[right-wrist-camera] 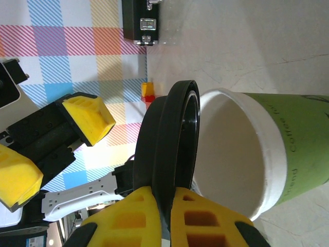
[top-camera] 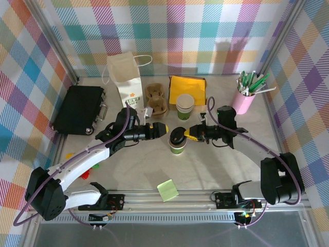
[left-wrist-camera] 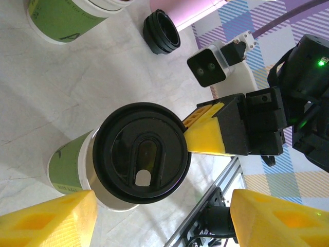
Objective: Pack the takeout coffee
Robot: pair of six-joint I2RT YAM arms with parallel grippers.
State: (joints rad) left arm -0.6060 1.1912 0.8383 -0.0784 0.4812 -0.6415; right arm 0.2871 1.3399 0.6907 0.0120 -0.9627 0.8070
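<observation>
The takeout coffee cup (top-camera: 177, 148), cream above and green below, stands at the table's middle; its body (left-wrist-camera: 69, 167) is in both wrist views, its open mouth in the right one. My right gripper (top-camera: 188, 135) (right-wrist-camera: 163, 200) is shut on the rim of the black round lid (top-camera: 180, 136) (left-wrist-camera: 141, 152) (right-wrist-camera: 169, 134). The lid hangs tilted over the cup's mouth and is not seated flat. My left gripper (top-camera: 163, 128) (left-wrist-camera: 164, 221) is open just left of the cup. Its yellow fingers (left-wrist-camera: 46, 218) stand to either side, touching nothing.
A second open cup (top-camera: 185, 106) (left-wrist-camera: 67, 18) stands behind, with a brown pulp carrier (top-camera: 157, 99), a paper bag (top-camera: 125, 77) and a yellow sheet (top-camera: 187, 86). A pink cup of pens (top-camera: 245, 98) is back right, a black case (top-camera: 79, 109) left, spare lids (left-wrist-camera: 161, 32) nearby.
</observation>
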